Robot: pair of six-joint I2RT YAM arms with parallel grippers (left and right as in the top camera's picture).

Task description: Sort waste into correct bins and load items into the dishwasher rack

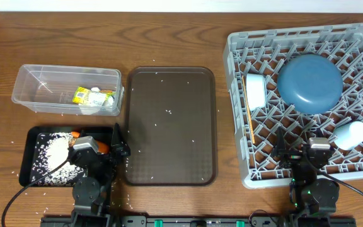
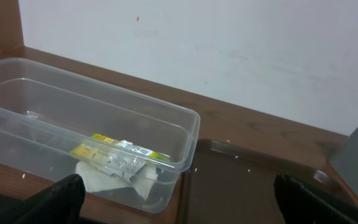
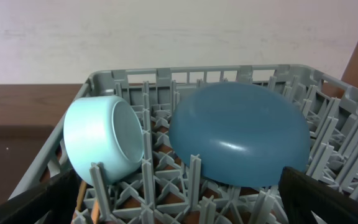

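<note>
We saw both arms' fingers apart, holding nothing; blue bowl [image 1: 309, 82] and cups [image 1: 255, 90] sat in rack [image 1: 244, 157].

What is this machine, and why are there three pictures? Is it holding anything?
It is a robot with two arms at a wooden table. One camera looks down from above; one sits on each wrist. The left gripper and right gripper are both open and hold nothing. On the table sit a clear box with a yellow wrapper and white paper, a black tray with rice and a carrot, a brown tray, and a grey rack with a blue bowl and cups.
</note>
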